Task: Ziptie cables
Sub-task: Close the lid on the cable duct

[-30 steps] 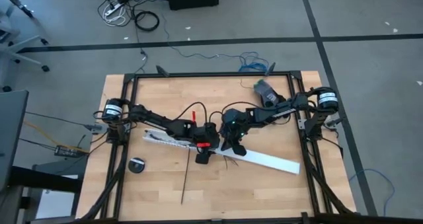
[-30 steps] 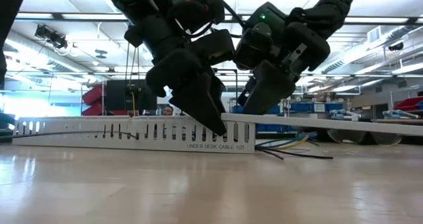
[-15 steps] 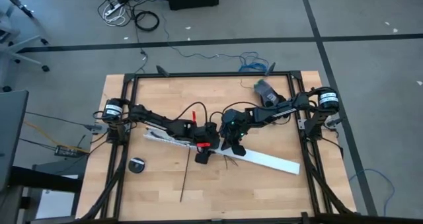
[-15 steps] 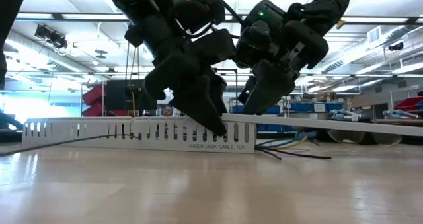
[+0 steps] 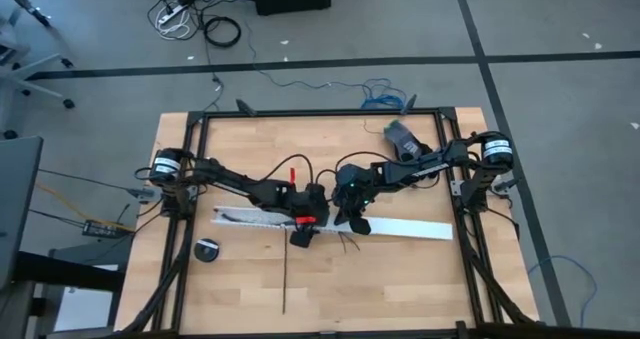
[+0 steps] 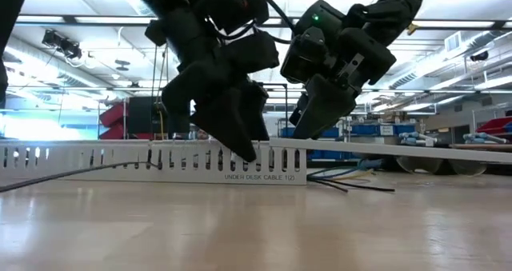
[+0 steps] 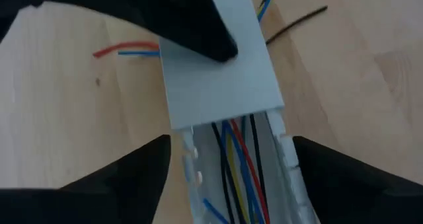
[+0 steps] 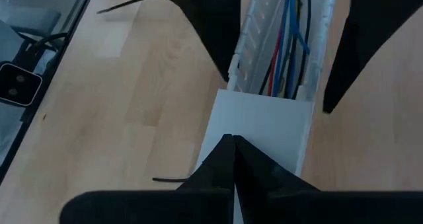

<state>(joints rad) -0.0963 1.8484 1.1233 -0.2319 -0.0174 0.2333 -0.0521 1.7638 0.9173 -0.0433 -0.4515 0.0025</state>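
Both arms meet over the middle of the wooden table (image 5: 400, 279), above a long white slotted channel (image 5: 250, 219) that lies across it from the left half toward the right edge. A flat white cover (image 5: 410, 228) sits on the channel's right-hand stretch; the left-hand stretch is uncovered, its slots showing in the low view.

The left gripper (image 5: 301, 236) hangs over the point where the cover ends. Its fingers (image 7: 125, 178) are spread wide, one on each side of the channel, holding nothing. The right gripper (image 5: 358, 223) has its fingers pressed together, the tips resting down on the top of the cover, just beside the left gripper.

The cables (image 7: 238, 151) lie inside the open channel: red, yellow, blue and black wires running lengthwise and passing under the cover's end. A few loose wire ends (image 6: 352, 181) poke out onto the table on the near side of the channel.

The ziptie (image 5: 284, 279) sticks out from the channel's slotted side above the table, a thin dark strip running from near the left gripper toward the front edge, apart from both grippers. A small round black object (image 5: 206, 250) sits near the left edge.
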